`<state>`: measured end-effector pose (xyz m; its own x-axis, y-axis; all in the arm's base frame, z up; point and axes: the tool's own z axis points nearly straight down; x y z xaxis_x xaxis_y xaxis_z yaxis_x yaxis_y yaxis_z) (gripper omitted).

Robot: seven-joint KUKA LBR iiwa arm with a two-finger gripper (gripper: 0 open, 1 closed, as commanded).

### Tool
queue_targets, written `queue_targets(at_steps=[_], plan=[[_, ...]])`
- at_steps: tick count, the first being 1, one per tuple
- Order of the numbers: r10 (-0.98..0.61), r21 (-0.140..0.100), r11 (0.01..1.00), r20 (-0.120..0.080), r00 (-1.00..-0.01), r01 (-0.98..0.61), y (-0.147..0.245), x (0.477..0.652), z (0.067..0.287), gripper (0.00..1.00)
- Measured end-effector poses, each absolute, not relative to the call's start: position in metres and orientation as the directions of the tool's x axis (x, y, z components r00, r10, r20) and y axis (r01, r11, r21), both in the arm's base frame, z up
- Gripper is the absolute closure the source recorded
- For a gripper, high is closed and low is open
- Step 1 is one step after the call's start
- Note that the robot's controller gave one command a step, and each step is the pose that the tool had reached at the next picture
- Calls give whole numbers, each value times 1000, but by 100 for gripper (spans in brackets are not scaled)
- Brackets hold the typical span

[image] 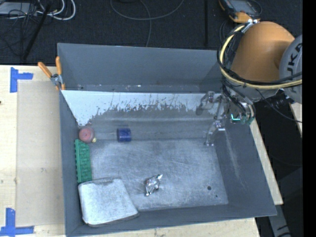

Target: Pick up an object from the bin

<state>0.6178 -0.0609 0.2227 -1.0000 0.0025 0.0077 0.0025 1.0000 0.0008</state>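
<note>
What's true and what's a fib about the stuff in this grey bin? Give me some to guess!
1. The blue block lies to the right of the pink ball, with a gap between them. True.
2. The green ridged strip lies in the middle of the bin. False: it lies along the left wall.
3. The crumpled silver thing sits on top of the white cloth. False: it rests on the bare floor, to the cloth's right.
4. The robot's jaws hang at the bin's right side, far from the pink ball. True.
</note>
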Motion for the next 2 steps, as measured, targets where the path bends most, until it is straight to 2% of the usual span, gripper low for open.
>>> queue_targets(at_steps=[1,2], plan=[[-9,2,1000,14,-1000,-9,-11,542,127,0],[-15,0,1000,-2,-1000,-15,15,491,77,0]])
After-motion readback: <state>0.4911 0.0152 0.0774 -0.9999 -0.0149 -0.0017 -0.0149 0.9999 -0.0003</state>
